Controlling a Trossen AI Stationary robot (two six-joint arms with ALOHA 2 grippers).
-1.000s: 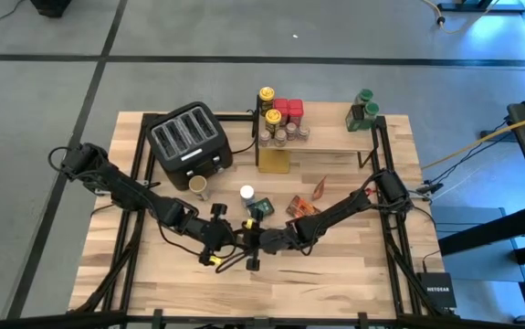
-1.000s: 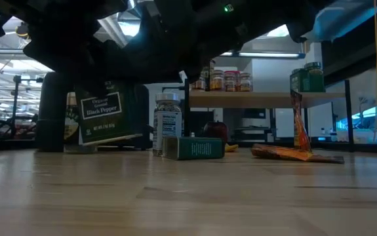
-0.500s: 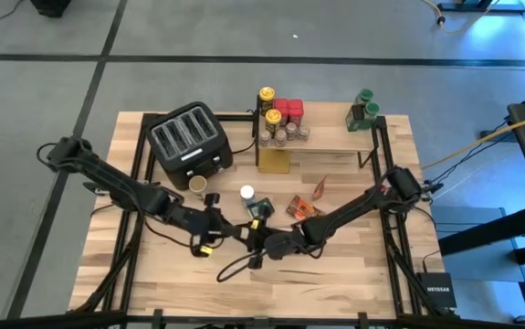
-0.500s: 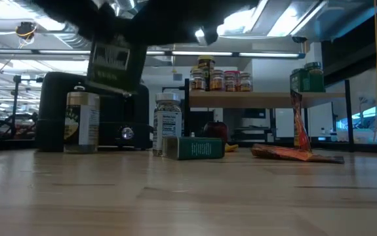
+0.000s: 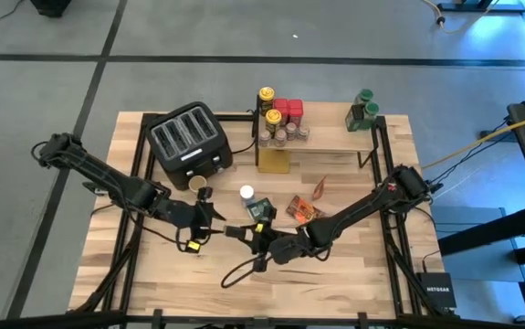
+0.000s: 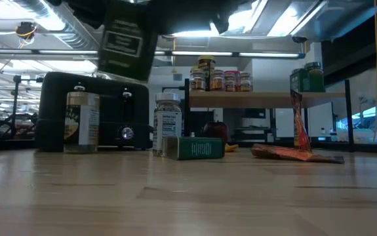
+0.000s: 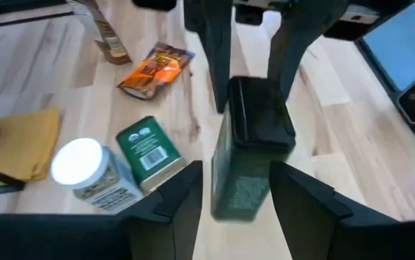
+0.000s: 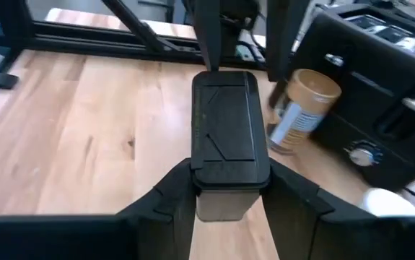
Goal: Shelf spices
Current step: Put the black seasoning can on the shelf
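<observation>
A dark green tin (image 6: 126,46) with a black lid (image 8: 225,123) hangs high over the table's middle, and my right gripper (image 8: 229,189) is shut on it. My left gripper (image 7: 236,180) stands open just to the tin's left (image 5: 218,224), its fingers short of the lid; the tin's body (image 7: 243,180) shows between and below them. The shelf (image 5: 335,139) at the back bears several spice jars (image 5: 280,114). More spices stand or lie on the table: a tan-lidded jar (image 5: 198,187), a white-lidded jar (image 5: 246,193), a green tin (image 5: 260,208) on its side, and foil packets (image 5: 303,208). My right gripper pinches the tin's black lid by its two opposite sides (image 8: 198,170) between its two fingers (image 8: 175,195). The fingers come from the table's right, slanting a little downward. The tin hangs below them clear of the table, tilted, its bottom end (image 6: 122,73) swung toward the left.
A black toaster (image 5: 189,139) stands at the back left, close behind the tan-lidded jar. A yellow flat thing (image 5: 274,162) lies under the shelf's left end. The near half of the table (image 5: 271,283) is bare wood.
My right gripper has risen with the dark green tin, which has gone from just above the table to well above the jars and a little toward the right. My left gripper has risen too and drawn back toward the table's left edge.
</observation>
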